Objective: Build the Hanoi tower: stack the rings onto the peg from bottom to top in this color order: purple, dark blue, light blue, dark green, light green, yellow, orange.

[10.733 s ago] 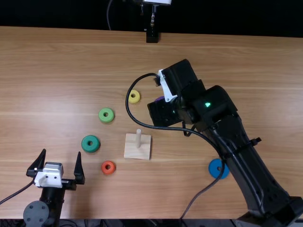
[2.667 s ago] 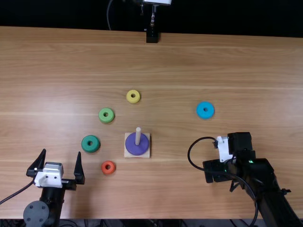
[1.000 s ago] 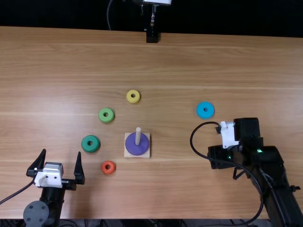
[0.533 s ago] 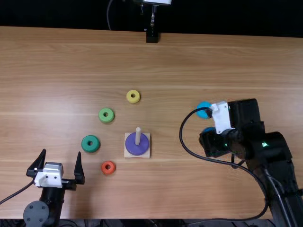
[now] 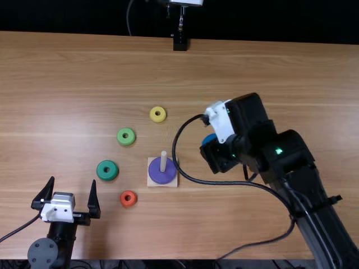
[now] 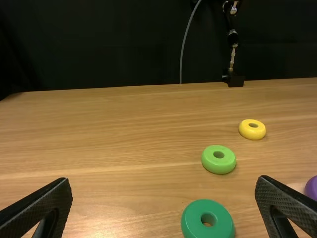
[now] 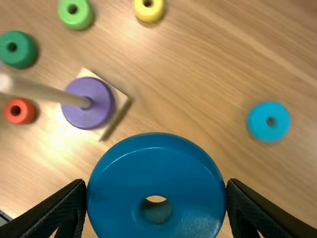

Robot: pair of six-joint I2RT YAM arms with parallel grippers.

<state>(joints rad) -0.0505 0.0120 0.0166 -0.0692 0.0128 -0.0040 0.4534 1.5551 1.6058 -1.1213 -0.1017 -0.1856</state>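
In the top view, the right gripper (image 5: pixel 219 156) hides most of the dark blue ring (image 5: pixel 208 138); the right wrist view shows that ring's hole and the fingers clamped on its sides, with the light blue ring (image 7: pixel 269 121) flat on the tabletop (image 5: pixel 101 73). The purple ring (image 5: pixel 160 177) circles the peg (image 5: pixel 164 161). The left gripper's (image 5: pixel 73 179) fingers stand wide apart.

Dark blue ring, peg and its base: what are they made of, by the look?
Dark blue ring: probably plastic, though lacquered wood is possible; glossy, with curved highlights and even colour.
Peg and base: likely bare wood; pale tan, with little shine.
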